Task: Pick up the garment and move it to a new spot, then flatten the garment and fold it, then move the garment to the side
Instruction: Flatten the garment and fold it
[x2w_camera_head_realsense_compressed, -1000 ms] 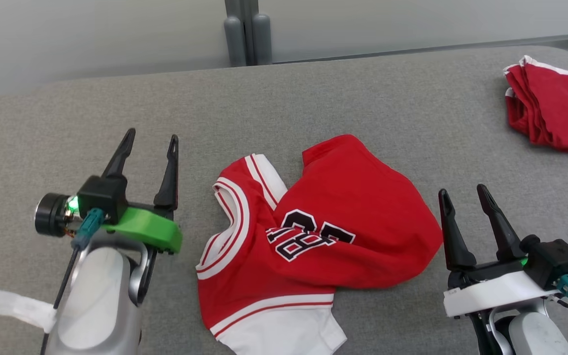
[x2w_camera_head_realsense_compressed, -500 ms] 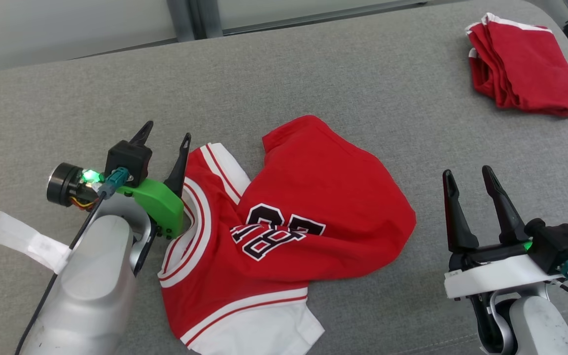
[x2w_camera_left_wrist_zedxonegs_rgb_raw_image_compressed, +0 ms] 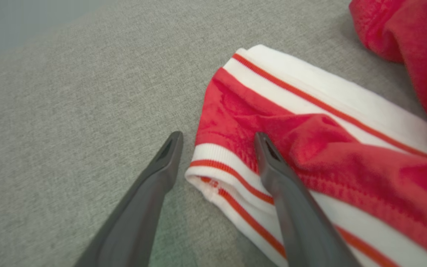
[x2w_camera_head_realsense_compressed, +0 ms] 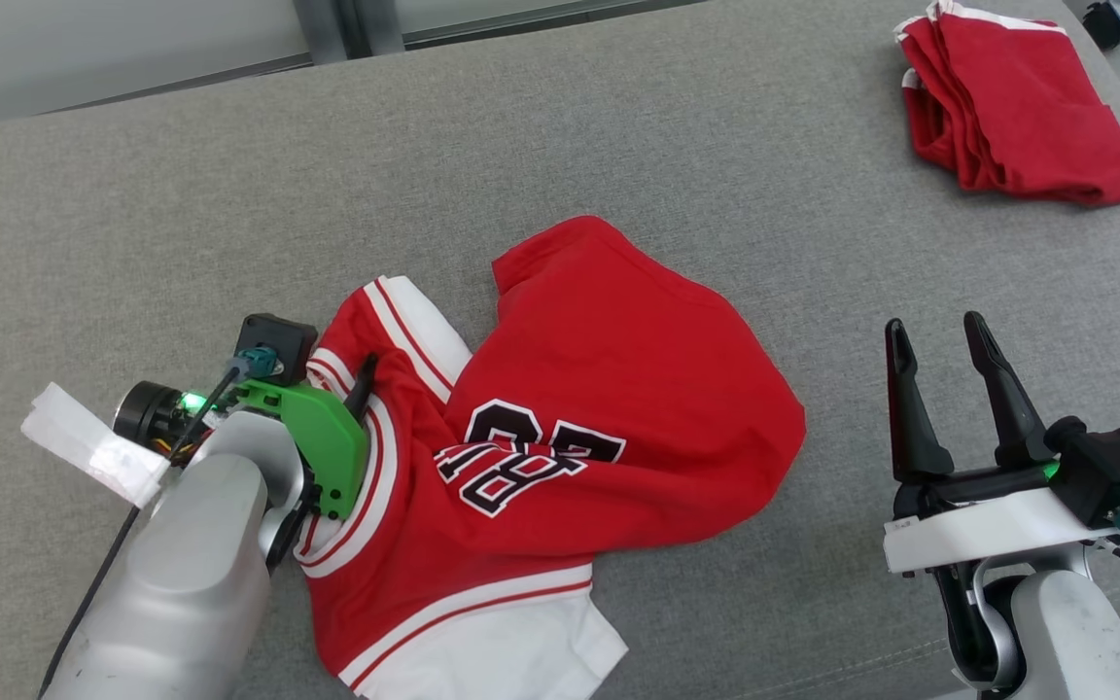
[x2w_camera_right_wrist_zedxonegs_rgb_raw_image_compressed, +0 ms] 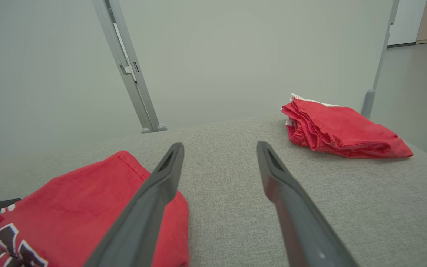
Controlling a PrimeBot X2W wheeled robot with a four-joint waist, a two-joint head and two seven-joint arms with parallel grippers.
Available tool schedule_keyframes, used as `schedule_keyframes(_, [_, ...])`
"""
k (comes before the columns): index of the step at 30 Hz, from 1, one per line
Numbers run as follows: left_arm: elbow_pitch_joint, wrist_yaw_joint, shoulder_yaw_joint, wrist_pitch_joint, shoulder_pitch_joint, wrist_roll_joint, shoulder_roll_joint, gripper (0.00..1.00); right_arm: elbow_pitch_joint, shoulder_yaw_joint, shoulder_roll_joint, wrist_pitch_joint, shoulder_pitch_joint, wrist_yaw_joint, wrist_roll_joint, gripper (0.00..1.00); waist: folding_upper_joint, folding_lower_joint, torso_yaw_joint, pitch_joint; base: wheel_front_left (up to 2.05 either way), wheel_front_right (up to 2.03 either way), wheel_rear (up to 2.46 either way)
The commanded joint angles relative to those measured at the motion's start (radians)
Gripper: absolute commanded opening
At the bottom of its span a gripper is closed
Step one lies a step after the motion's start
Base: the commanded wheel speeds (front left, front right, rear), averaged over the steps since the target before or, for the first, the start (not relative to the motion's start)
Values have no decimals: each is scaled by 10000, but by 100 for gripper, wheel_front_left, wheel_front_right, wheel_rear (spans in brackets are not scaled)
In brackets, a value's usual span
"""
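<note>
On grey table (x2w_camera_head_realsense_compressed: 618, 126), left gripper (x2w_camera_left_wrist_zedxonegs_rgb_raw_image_compressed: 218, 134) fingers wide astride jersey (x2w_camera_left_wrist_zedxonegs_rgb_raw_image_compressed: 243, 118) hem in wrist view, right gripper (x2w_camera_right_wrist_zedxonegs_rgb_raw_image_compressed: 219, 145) fingers wide

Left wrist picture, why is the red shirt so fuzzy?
Left wrist view: the jersey lies very close to the lens, so it blurs, most at top right; head view: its numbers look crisp; right wrist view: the post looks slanted, likely the wide lens.
</note>
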Motion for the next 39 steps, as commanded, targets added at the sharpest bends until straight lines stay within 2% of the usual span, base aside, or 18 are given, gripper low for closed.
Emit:
schedule_keyframes(1, [85,10,-241,167,-22,-177,91,30,-7,-29,-22,-44,-98,-13,-49,100,0,0,24,-4,0,0,0])
schedule_keyframes(2, [56,10,-394,194,-29,-275,114,0,-12,-40,-16,-45,-90,-13,-64,100,0,0,38,-12,0,0,0])
schedule_keyframes(9, [-231,17,-794,-368,-571,-842,507,0,-66,-91,-26,-44,-72,-13,-132,100,0,0,254,-98,0,0,0])
schedule_keyframes(14, [-140,17,-425,-1007,-1170,-1072,1064,0,-97,-166,-71,-44,-97,-13,-171,100,0,0,349,-137,0,0,0])
schedule_keyframes(25, [248,267,-23,-1959,-2289,-813,2296,0,-68,-131,-113,-44,-162,-13,-169,100,0,0,157,-2,0,0,0])
schedule_keyframes(26, [305,315,-49,-2000,-2344,-715,2393,8,-59,-132,-101,-44,-170,-15,-176,100,0,0,132,31,0,0,0])
schedule_keyframes(27, [346,357,-53,-2044,-2346,-688,2433,31,-49,-133,-89,-44,-178,-13,-181,100,0,0,117,54,0,0,0])
schedule_keyframes(28, [394,378,-36,-2066,-2315,-658,2444,74,-37,-135,-81,-44,-183,-13,-195,100,0,0,105,74,0,0,0])
schedule_keyframes(29, [391,431,-7,-2080,-2288,-644,2424,100,-30,-145,-74,-46,-188,-13,-201,100,0,0,107,80,0,0,0])
schedule_keyframes(33, [-15,631,242,-2128,-2019,-661,2283,100,26,-201,-61,-44,-160,-13,-211,100,0,0,240,-8,0,0,0])
schedule_keyframes(39, [-1697,986,1216,-2127,-1037,-578,2247,100,134,-212,-86,-44,-12,-13,-203,100,0,0,561,-438,0,0,0])
